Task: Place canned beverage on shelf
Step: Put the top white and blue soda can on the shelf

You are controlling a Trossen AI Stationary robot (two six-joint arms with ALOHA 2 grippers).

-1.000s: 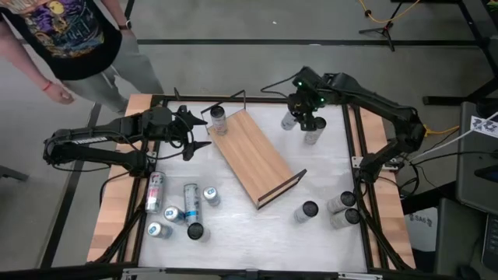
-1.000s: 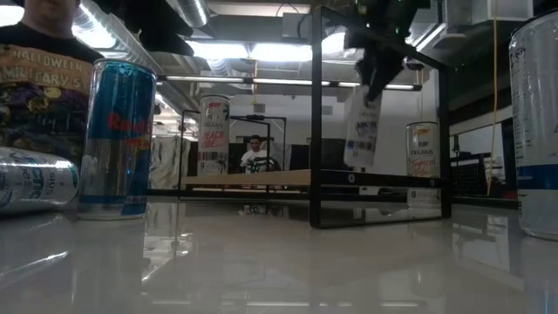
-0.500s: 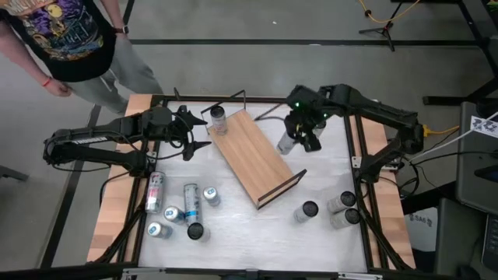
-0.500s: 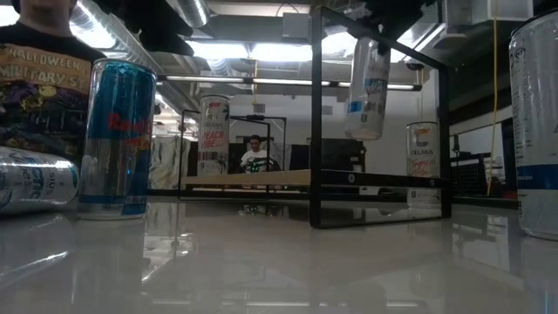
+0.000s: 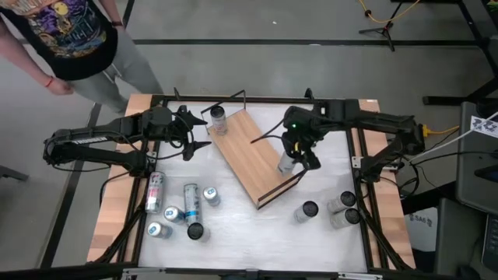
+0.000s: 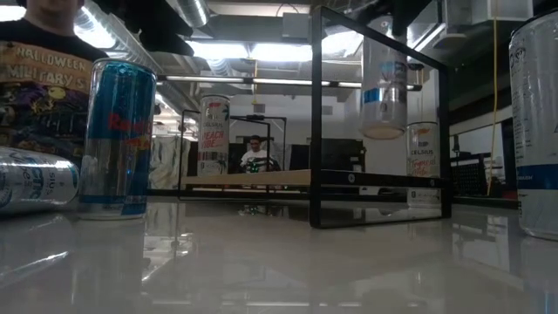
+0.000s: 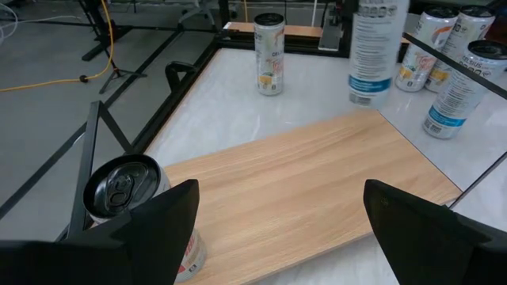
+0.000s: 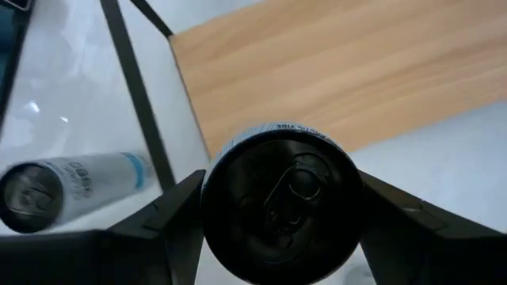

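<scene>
Right pincer (image 5: 291, 158) clamped on can (image 5: 286, 165), held upright in the air above shelf (image 5: 253, 152) edge, at three o'clock of board centre. At nine o'clock of shelf, left pincer (image 5: 196, 132) spread wide, empty, high over counter (image 5: 327, 167) beside another can (image 5: 218, 119).

We see a white bench (image 5: 249, 225) carrying the shelf (image 5: 253, 155), a light wooden board lying at an angle near the middle with black wire rails at its short ends. One can (image 5: 218, 118) stands on the shelf's far end. Several cans (image 5: 180, 208) stand or lie on the bench to our left, and four more cans (image 5: 331, 208) stand to our right.
</scene>
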